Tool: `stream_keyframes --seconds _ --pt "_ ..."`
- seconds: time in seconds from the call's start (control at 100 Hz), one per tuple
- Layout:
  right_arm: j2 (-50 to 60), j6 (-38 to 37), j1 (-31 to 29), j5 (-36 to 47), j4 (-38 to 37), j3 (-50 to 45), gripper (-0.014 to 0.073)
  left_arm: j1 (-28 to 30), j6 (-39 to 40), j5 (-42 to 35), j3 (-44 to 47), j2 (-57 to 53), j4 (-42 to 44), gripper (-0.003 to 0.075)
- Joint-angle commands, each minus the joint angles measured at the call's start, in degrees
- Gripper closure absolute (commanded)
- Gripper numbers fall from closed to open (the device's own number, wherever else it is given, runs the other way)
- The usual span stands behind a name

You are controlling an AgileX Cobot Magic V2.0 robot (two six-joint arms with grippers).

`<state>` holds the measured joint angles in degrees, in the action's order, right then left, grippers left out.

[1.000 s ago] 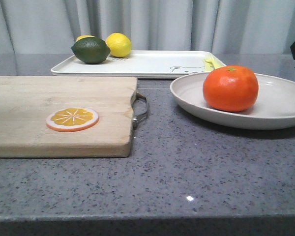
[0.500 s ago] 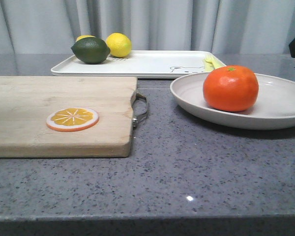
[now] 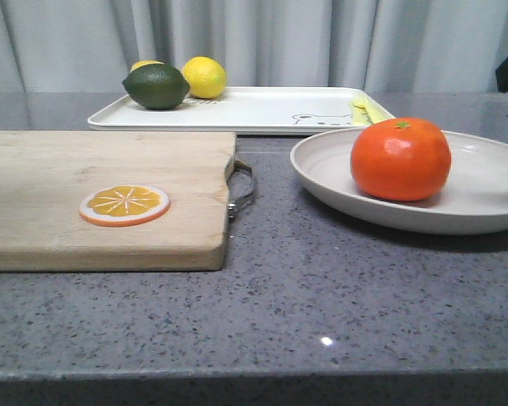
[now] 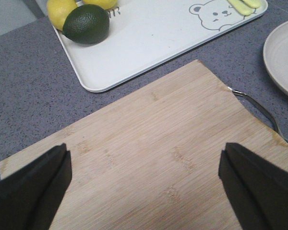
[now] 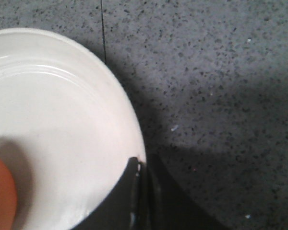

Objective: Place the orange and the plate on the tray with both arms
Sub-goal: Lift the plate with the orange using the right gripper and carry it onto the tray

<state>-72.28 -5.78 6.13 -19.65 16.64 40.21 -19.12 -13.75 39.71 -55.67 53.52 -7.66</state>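
On the speckled grey countertop [image 3: 322, 313], a wooden cutting board [image 3: 102, 199] fills the left half of the front view, with a flat orange slice [image 3: 124, 205] lying on it and a metal handle [image 3: 242, 188] at its right end. Behind the board lies the tray [image 3: 262, 110], white and rectangular with a low rim and a line-drawn bear face [image 3: 309, 119]. At the tray's far left corner sit a dark green lime [image 3: 156, 86] and two lemons [image 3: 204, 77], close together; a pale yellow-green piece [image 3: 366, 107] lies at its right end. The middle of the tray is bare.

The plate [image 3: 483, 199], a wide, shallow, off-white dish with a raised rim, sits to the right of the board, in front of the tray's right corner, its rim overlapping that corner in the front view. The orange [image 3: 400, 159] rests inside the plate, glossy orange-red, slightly flattened, with a small green stem spot on top.

The left gripper [image 4: 144, 177] hangs over the cutting board with its dark fingers [image 4: 31, 184] spread wide and nothing between them. The right gripper [image 5: 139, 196] is at the plate's edge, its jaws closed on the rim, one finger inside the dish and one outside. The orange shows as a blur in that wrist view.
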Motion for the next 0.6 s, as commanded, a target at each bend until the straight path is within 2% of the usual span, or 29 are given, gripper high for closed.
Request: stream_keyframes --seconds 0.0,0.4,0.59 --pt "1.2 0.3 0.0 2.5 2.3 2.7 0.0692 0.3 0.4 -3.4 -1.5 -0.2 -0.8 0.0121" --pt "1.2 0.3 0.0 -3.6 5.3 15.5 0.0692 0.3 0.4 -2.5 -1.5 -0.2 -0.8 0.0121" --pt "-3.3 0.3 0.0 -4.1 7.8 22.9 0.0692 0.3 0.4 -2.5 -1.5 -0.2 -0.8 0.0121"
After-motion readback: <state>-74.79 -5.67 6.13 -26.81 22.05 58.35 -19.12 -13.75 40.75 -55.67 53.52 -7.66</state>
